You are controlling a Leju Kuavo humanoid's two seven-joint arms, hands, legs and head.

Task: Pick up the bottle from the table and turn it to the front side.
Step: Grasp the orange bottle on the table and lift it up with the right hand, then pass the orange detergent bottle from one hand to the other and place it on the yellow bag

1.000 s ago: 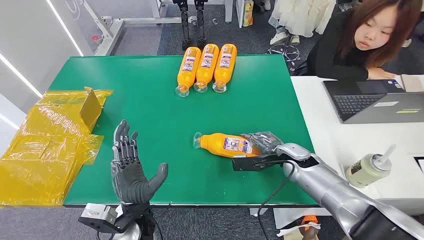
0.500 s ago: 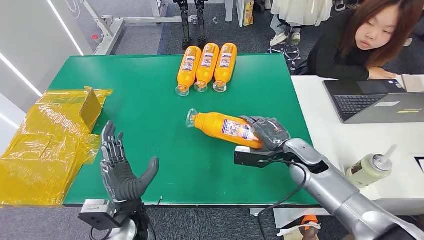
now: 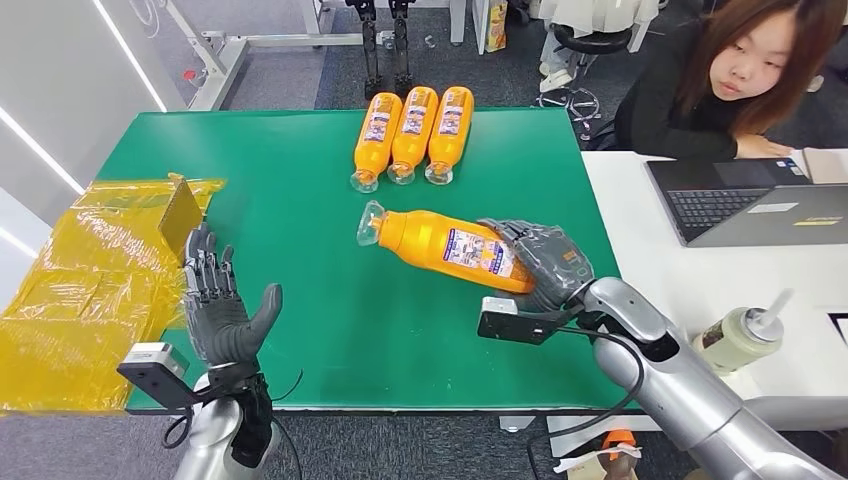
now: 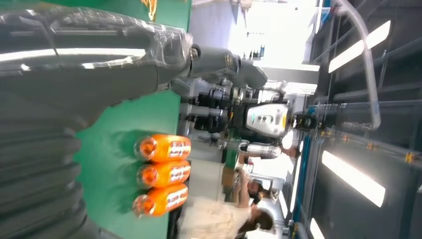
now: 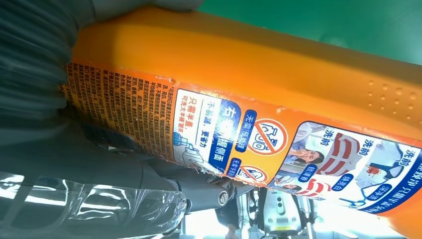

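Bottle (image 3: 446,244): orange, clear cap end, printed label. Held by its base in the right hand (image 3: 541,265), fingers wrapped round the lower body. Now clear of the table (image 3: 300,190), cap end pointing toward the far left and tilted a little upward; a second ago it lay flat on the green top nearer the front edge, so the pick-up part of the task reads as done. Over the same second it has travelled up and away from the robot, toward the table's middle.

Label: the right wrist view shows dense small print, warning symbols and small pictures on the bottle (image 5: 259,99), which looks like the back panel rather than the front. Judgement: the turn to the front side is not yet finished, and a roll about the bottle's long axis is the likely remaining step.

Left hand (image 3: 222,310): empty, fingers spread and upright, thumb out, above the near left corner of the table. It has drifted left and slightly away since a second ago, and sits well apart from the bottle.

Three bottles (image 3: 412,133): same kind, lying side by side at the far edge, caps toward the robot, unmoved.

Yellow wrap (image 3: 90,290): crumpled on the left edge, unmoved.

Person (image 3: 720,80): seated at the far right by a laptop (image 3: 750,200), not touching the table's contents.
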